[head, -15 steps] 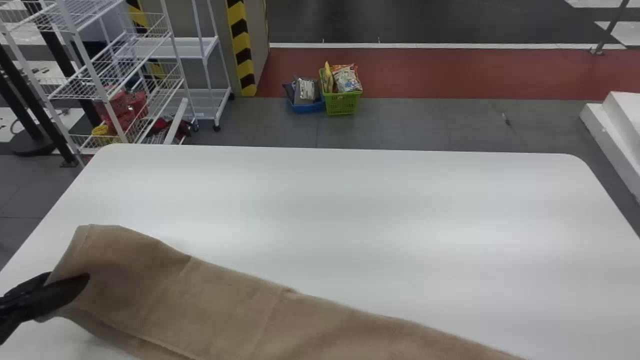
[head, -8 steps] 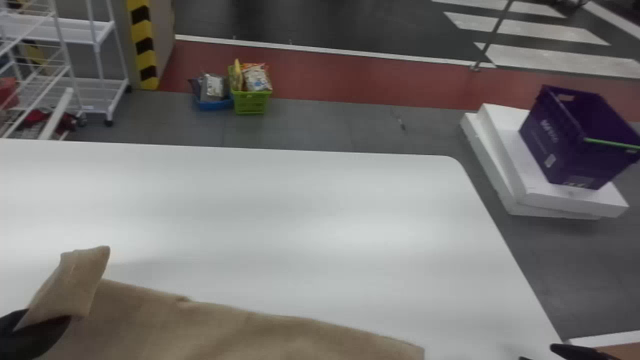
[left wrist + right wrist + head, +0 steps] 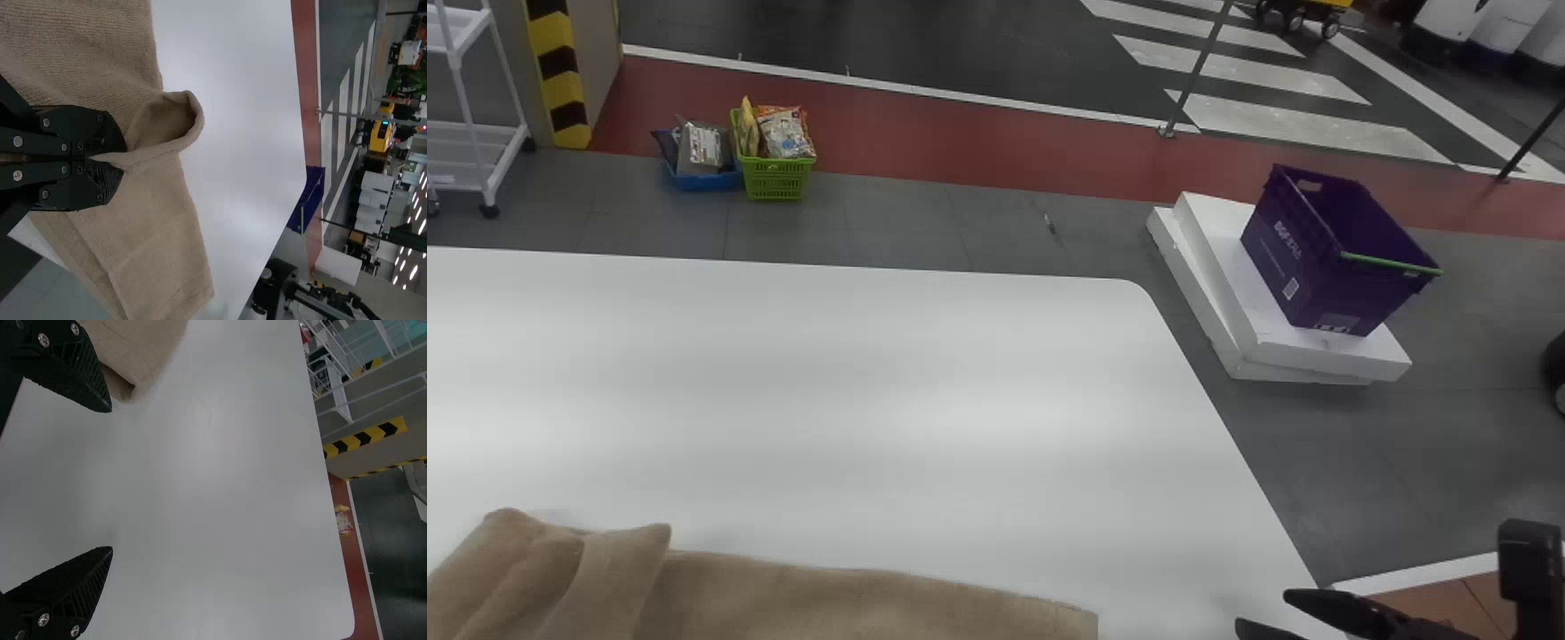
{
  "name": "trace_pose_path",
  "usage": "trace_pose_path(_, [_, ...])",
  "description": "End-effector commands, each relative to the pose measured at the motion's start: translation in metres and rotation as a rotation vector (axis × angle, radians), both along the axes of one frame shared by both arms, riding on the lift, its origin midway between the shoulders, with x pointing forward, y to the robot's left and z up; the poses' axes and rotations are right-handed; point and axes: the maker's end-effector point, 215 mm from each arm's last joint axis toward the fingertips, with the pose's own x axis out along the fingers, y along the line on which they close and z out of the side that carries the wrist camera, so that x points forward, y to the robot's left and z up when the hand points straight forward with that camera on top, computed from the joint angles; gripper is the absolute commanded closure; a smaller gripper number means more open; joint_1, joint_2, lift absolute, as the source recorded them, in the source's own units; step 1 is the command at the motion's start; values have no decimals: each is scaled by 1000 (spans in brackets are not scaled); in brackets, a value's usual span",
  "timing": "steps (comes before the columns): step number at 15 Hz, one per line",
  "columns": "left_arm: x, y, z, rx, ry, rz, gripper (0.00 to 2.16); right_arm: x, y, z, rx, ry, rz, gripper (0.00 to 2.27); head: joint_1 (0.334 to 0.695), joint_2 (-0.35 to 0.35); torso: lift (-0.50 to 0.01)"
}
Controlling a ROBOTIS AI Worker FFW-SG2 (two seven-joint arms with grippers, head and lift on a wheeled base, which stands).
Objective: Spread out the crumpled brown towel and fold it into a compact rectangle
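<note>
We pinch the brown fabric towel [image 3: 854, 609] in our black two-fingered left end effector [image 3: 125, 159], along the near side of the smooth white table [image 3: 871, 400]; our matching right end effector [image 3: 1261, 610] is spread wide near its right edge.

"Background, quick?"
"Purple crate [image 3: 1303, 258] on stacked white slabs [image 3: 1316, 358]."
"Left?"
"Green basket [image 3: 776, 180] of packets [image 3: 784, 133], blue basket [image 3: 704, 181] just beside. White rack [image 3: 463, 182] with wheels, black-and-yellow striped corner [image 3: 560, 89]."
"Far end?"
"Crosswalk [image 3: 1245, 71], plus something yellow on wheels [image 3: 1329, 4], maybe a cart; the edge cuts it off."
</note>
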Motion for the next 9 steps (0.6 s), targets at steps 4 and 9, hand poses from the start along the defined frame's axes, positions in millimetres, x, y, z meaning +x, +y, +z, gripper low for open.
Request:
trace_pose_path(4, [1, -61, 5, -45, -14, -41, 1858, 0, 0, 0, -5, 5, -1, 63, 695, -350, -127])
trace_pose_path(9, [-14, -95, -14, -63, 36, -101, 1507, -2, -1, -1, -4, 9, -2, 63, 695, -350, -127])
